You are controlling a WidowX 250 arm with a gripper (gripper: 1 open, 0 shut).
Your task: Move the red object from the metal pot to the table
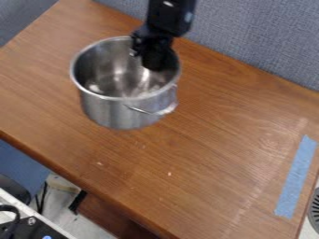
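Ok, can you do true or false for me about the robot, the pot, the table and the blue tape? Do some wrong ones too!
1. The pot is shiny metal. True.
2. A lid covers the pot. False: its top is open, and you can see inside.
3. The robot's gripper is at the pot's far side, away from the camera. True.
4. The blue tape is inside the pot. False: it is on the table, off to the right of the picture.
5. The table is brown, with wood lines. True.
6. The gripper is bright yellow. False: it is black.
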